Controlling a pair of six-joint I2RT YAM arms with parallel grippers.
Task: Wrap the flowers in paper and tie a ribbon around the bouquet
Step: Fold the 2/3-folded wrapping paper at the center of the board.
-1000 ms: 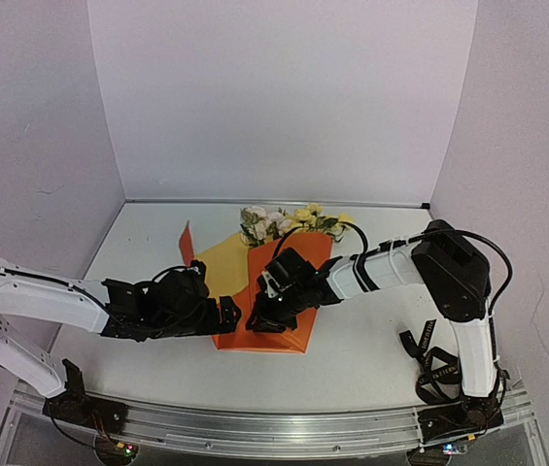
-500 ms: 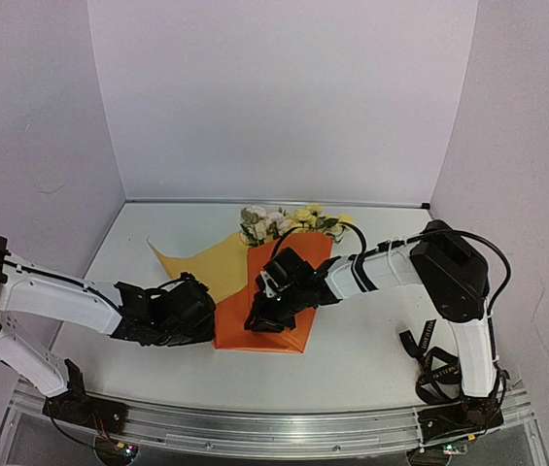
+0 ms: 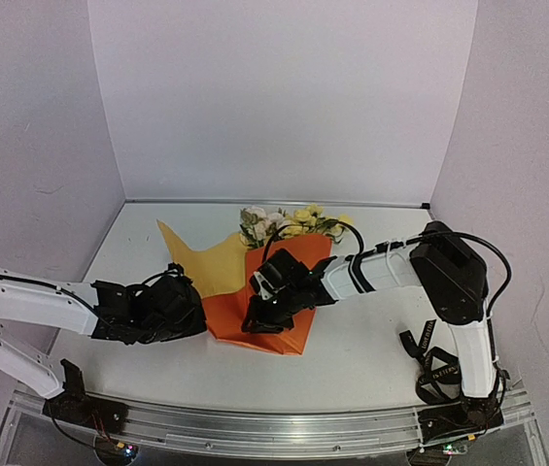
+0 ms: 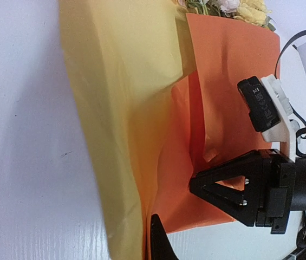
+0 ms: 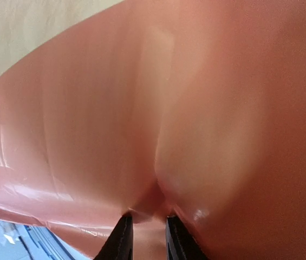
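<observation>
The left arm lies low along the near edge of the table, reaching toward its middle, and the left gripper is closed. The right arm bends in from the right edge, wrist tilted down; the right gripper, fingers barely parted, pinches a pucker of the paper.

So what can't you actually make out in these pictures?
- Stems of the flowers: wrapped inside the paper in every view.
- Left claw: the left wrist view's bottom edge cuts off all but one tip, and its own arm covers it from above, so whether it pinches paper is unclear.
- Right wrist view: paper fills the frame beyond the right claw, hiding nearly everything else.
</observation>
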